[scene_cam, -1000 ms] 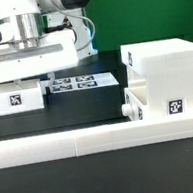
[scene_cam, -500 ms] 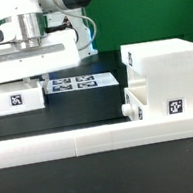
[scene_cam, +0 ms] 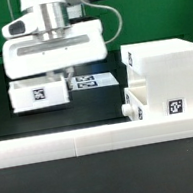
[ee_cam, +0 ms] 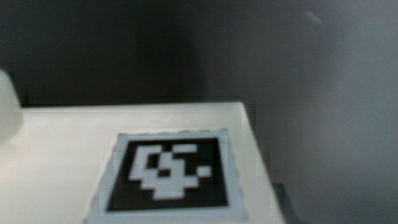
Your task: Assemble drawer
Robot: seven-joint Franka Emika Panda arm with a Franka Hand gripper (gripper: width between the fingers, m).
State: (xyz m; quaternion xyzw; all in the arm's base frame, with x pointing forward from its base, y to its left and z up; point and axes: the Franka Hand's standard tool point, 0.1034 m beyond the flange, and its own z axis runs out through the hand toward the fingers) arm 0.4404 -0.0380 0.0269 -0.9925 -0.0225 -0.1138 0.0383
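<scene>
Broadly, the biggest thing in the exterior view is the black table (scene_cam: 87, 114), and a long low white rail (scene_cam: 101, 137) runs across it from side to side. The largest piece of the drawer set is the housing (scene_cam: 171, 67), a white plastic cube with smooth plain walls. It stands on the table at the exterior view's right, just behind the rail, and carries a small black-and-white square marker (scene_cam: 174, 106) low on its front face. The white arm (scene_cam: 56, 45) comes down from above at the exterior view's left of centre. Its gripper (scene_cam: 59, 74) is narrow, with the pale fingers pressed onto the upper edge of the tray (scene_cam: 22, 98). This tray is a shallow white rectangular box with a square tag (scene_cam: 40, 93) in the middle of its front wall. It sits well apart from the housing, toward the exterior view's left. I cannot tell if it rests on the table or is raised a little. A second tray (scene_cam: 134, 103), smaller in the picture, sits against the housing's left side, low down. The marker board (scene_cam: 96, 81) lies flat on the table behind, between the held tray and the housing. The wrist view is blurred and shows a white flat face with one printed code (ee_cam: 169, 168) very close, before a dark background.
</scene>
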